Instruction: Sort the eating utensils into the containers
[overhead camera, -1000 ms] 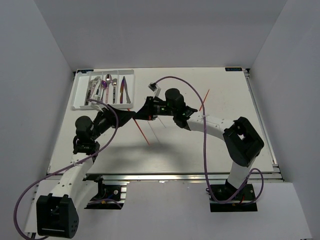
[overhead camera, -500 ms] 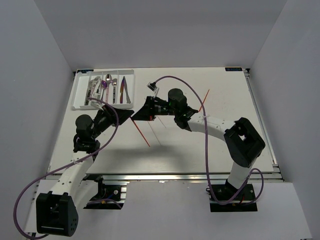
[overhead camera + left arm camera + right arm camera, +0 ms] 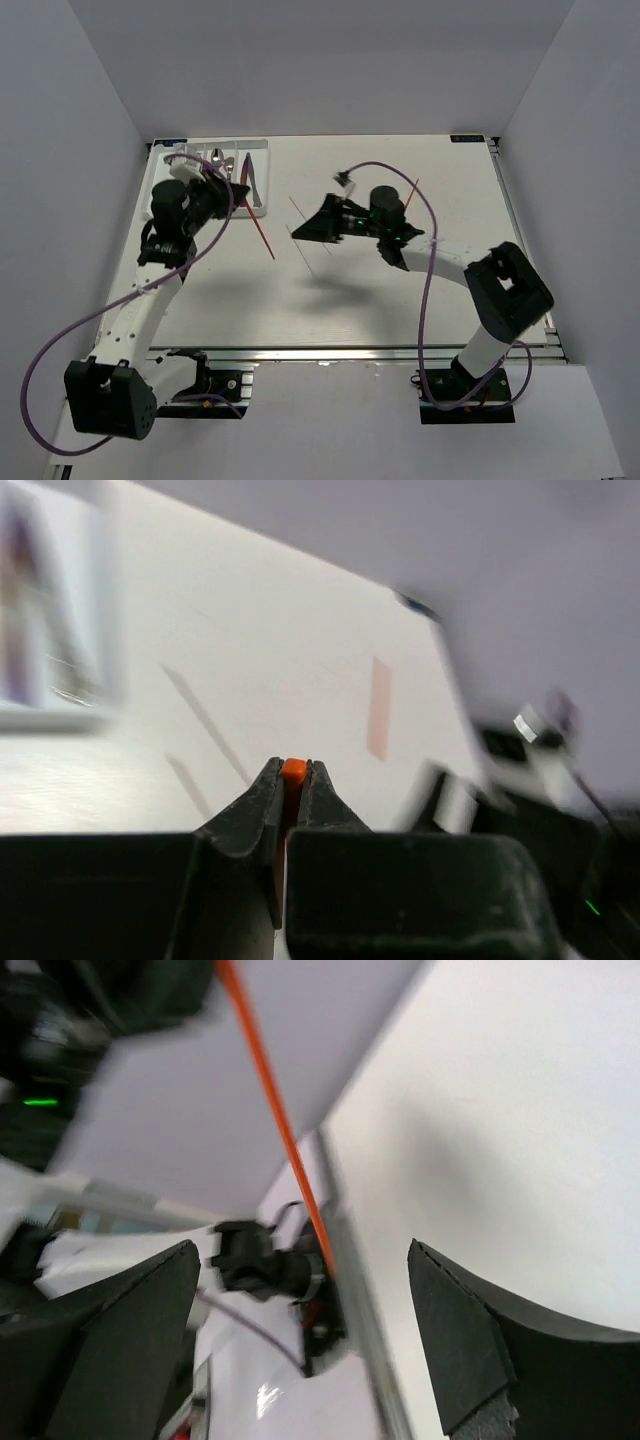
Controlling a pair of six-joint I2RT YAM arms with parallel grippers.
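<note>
Left pincer (image 3: 291,778) tight on one red chopstick (image 3: 262,238); one white tray (image 3: 262,165).

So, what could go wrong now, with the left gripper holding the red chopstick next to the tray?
1. The left gripper seems to pinch the chopstick by one end only. The long free part could swing or slip out.
2. The tray already holds utensils, so a tilted chopstick might catch a wall or land across two slots.
3. The right gripper stands open near the free end and could knock it.
</note>
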